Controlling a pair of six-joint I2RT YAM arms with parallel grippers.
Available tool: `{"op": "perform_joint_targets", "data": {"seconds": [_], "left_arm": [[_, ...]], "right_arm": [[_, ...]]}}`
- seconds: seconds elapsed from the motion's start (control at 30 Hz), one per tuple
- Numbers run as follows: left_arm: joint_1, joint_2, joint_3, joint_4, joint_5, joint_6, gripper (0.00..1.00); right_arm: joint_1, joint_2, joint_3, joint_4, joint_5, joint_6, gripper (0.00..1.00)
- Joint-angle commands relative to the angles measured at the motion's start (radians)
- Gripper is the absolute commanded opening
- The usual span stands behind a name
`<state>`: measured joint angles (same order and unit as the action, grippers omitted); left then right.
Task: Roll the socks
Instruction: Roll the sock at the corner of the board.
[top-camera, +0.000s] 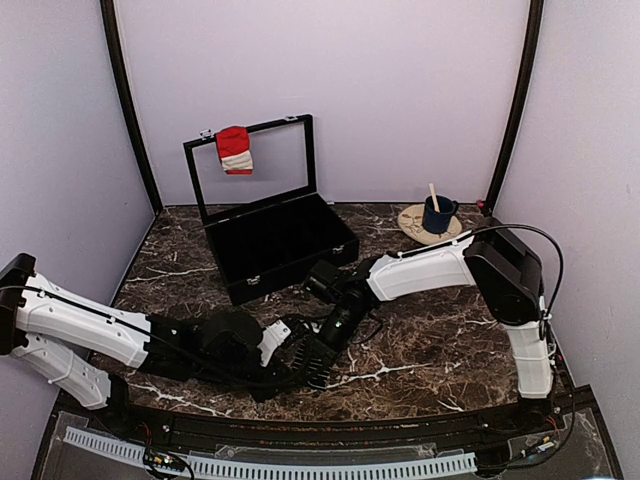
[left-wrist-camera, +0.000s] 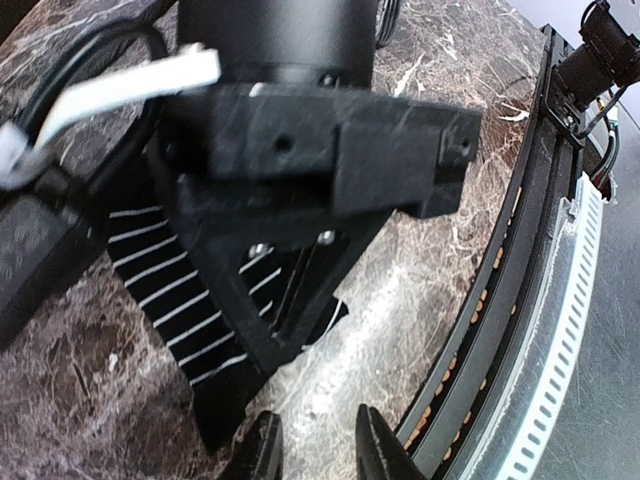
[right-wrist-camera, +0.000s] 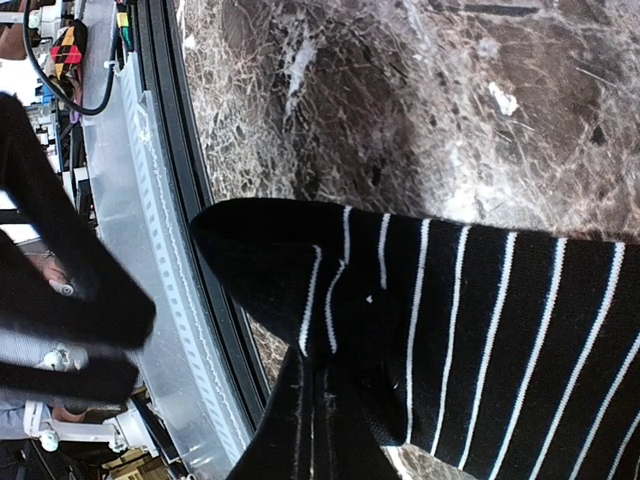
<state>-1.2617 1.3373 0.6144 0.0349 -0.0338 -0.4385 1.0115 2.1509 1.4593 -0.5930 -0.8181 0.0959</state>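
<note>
At the near edge of the worktop (top-camera: 440, 330) the two arms meet over a black striped sock (right-wrist-camera: 480, 330) lying flat on the marble. The left arm (top-camera: 80, 320) reaches in low from the left. The left jaws stand apart, with bare worktop showing between the two fingers (left-wrist-camera: 385, 455) and nothing held. They sit just beside the sock's near end. The right arm (top-camera: 420, 272) comes in from the right and tips down onto the sock. The right jaws are closed, pinching a fold of the striped fabric near its rounded end. Farther back, left of centre, is an open black case (top-camera: 290, 275) with its lid (top-camera: 275, 125) upright. A red sock (top-camera: 235, 150) with a white band hangs over the lid's top edge, well apart from both arms. At the far right a blue mug (top-camera: 437, 213) holding a stick (top-camera: 434, 195) stands on a plate (top-camera: 410, 222)
</note>
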Motion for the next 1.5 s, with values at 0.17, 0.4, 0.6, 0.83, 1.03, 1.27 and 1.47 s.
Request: {"op": "perform_joint_targets", "data": {"seconds": [0.17, 0.4, 0.6, 0.83, 1.03, 1.27, 1.47], "left_arm": [[-0.008, 0.102, 0.101, -0.073, -0.037, 0.051, 0.28], [-0.01, 0.121, 0.103, -0.083, -0.079, 0.031, 0.27], [-0.009, 0.138, 0.113, -0.086, -0.084, 0.032, 0.28], [-0.013, 0.151, 0.132, -0.066, -0.083, 0.035, 0.27], [-0.018, 0.106, 0.112, -0.015, -0.065, 0.063, 0.25], [-0.031, 0.111, 0.104, 0.017, 0.001, 0.072, 0.21], [-0.036, 0.157, 0.122, -0.002, 0.028, 0.078, 0.15]], "right_arm": [[-0.012, 0.02, -0.028, -0.001, -0.03, 0.012, 0.0], [-0.017, 0.012, -0.054, 0.002, -0.041, 0.005, 0.0], [-0.023, 0.014, -0.06, -0.003, -0.051, -0.008, 0.0], [-0.029, 0.025, -0.048, -0.017, -0.06, -0.021, 0.0], [-0.031, 0.042, -0.035, -0.029, -0.057, -0.025, 0.0], [-0.032, 0.061, -0.007, -0.04, -0.058, -0.027, 0.0], [-0.033, 0.069, 0.01, -0.047, -0.064, -0.025, 0.0]]}}
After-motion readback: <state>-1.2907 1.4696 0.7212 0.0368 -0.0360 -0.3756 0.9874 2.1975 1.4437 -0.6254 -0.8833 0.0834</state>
